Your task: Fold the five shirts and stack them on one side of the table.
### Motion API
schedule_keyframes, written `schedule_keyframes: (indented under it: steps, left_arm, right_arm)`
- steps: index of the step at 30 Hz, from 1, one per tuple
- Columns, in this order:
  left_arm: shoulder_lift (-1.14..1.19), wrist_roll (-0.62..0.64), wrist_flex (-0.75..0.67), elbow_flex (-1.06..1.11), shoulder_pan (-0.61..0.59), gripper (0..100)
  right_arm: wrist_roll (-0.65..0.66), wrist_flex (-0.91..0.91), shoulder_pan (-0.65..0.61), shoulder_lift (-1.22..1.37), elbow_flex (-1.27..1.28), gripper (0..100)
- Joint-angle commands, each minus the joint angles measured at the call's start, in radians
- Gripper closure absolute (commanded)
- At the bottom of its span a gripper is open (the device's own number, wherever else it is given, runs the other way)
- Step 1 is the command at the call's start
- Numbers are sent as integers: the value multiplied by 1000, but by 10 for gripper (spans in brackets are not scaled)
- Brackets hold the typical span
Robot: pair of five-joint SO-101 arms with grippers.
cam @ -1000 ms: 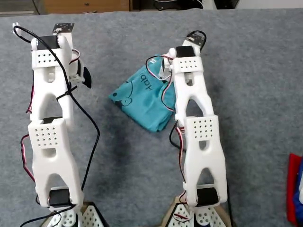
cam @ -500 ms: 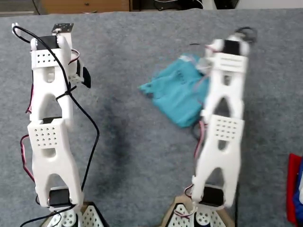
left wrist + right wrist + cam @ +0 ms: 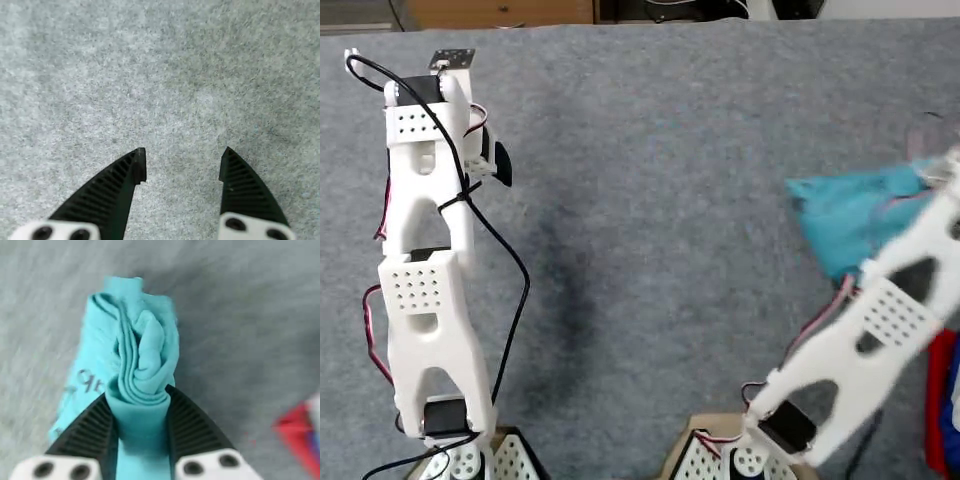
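A folded teal shirt [image 3: 850, 222] hangs at the table's right side, pinched in my right gripper [image 3: 932, 172]. In the right wrist view the black fingers [image 3: 95, 422] squeeze the bunched teal shirt [image 3: 135, 365] from both sides. A red and blue stack of folded shirts [image 3: 942, 400] lies at the right edge, and its red corner [image 3: 295, 432] shows past the held shirt. My left gripper [image 3: 182, 162] stands open over bare grey felt at the far left, with nothing between its fingers.
Grey felt [image 3: 650, 200] covers the table. The left arm [image 3: 425, 250] stretches along the left side with a black cable looping beside it. Wooden furniture lines the far edge.
My right arm has swung from the table's middle to the right side, carrying the teal shirt with it. The left arm has not moved.
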Motion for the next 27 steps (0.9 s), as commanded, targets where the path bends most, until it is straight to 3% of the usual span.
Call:
schedule_keyframes:
  steps: [1, 17, 27]
  left_arm:
    - [-76, -6, 11, -40, -3, 750]
    - [-76, -6, 12, -40, 0, 750]
    - [-76, -6, 12, -41, 2, 750]
  right_arm:
    - [52, 17, 134, -170, -45, 994]
    - [245, 14, 585, -375, -54, 994]
    - [334, 15, 717, -375, -47, 993]
